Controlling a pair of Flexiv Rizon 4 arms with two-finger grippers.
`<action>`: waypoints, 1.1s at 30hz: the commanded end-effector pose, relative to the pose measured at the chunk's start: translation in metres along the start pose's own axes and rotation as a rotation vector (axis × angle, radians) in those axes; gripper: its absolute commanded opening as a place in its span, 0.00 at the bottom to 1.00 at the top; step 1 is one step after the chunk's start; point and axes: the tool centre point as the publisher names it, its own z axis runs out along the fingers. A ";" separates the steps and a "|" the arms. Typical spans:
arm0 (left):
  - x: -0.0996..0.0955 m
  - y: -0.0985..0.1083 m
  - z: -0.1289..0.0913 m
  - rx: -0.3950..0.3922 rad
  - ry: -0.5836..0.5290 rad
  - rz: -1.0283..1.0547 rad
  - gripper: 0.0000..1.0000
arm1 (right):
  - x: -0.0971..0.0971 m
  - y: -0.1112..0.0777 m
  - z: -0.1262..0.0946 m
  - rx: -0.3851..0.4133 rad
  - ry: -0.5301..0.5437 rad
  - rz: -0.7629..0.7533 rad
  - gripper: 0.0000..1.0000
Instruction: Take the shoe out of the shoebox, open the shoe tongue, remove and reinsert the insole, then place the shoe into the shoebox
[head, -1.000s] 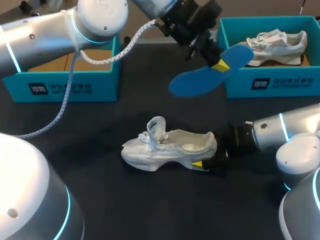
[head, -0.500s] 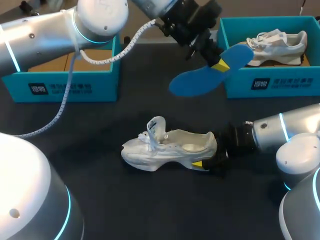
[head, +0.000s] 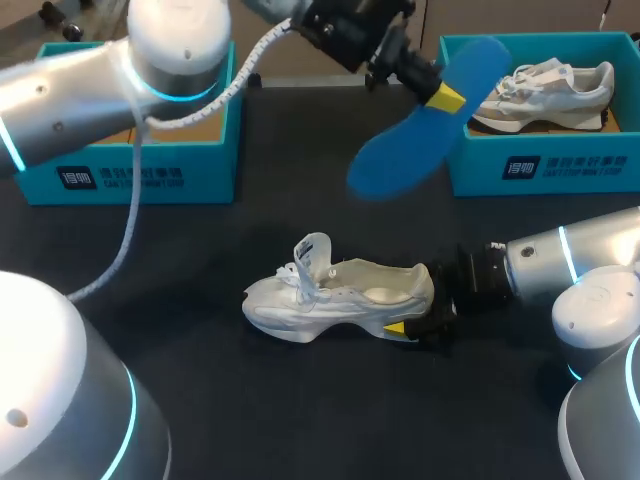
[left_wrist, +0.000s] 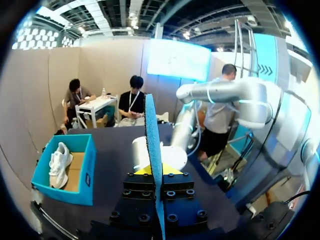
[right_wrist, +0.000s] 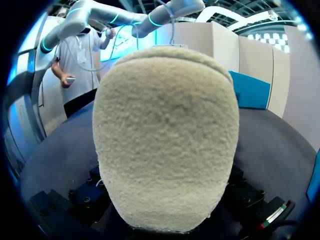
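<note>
While left jaws pinch the blue insole (head: 400, 150), right jaws clamp the white shoe (head: 300, 305).

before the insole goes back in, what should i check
1. Insole clamped in the left gripper: ok.
2. Shoe upright, opening facing up: ok.
3. Tongue lifted clear of the opening: ok.
4. Right gripper at the heel, firm hold: cannot tell.
5. Insole lined up over the shoe: not ok, it hangs off by the shoebox.
</note>
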 end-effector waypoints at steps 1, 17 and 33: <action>0.016 0.006 -0.003 0.130 -0.017 -0.072 0.00 | 0.000 -0.001 0.005 0.007 -0.002 0.001 0.00; 0.034 -0.008 -0.022 0.414 -0.077 -0.374 0.00 | 0.000 -0.001 0.005 0.007 -0.002 0.001 0.00; 0.040 -0.023 -0.042 0.594 0.003 -0.484 0.00 | 0.000 -0.001 0.005 0.007 -0.002 0.001 0.00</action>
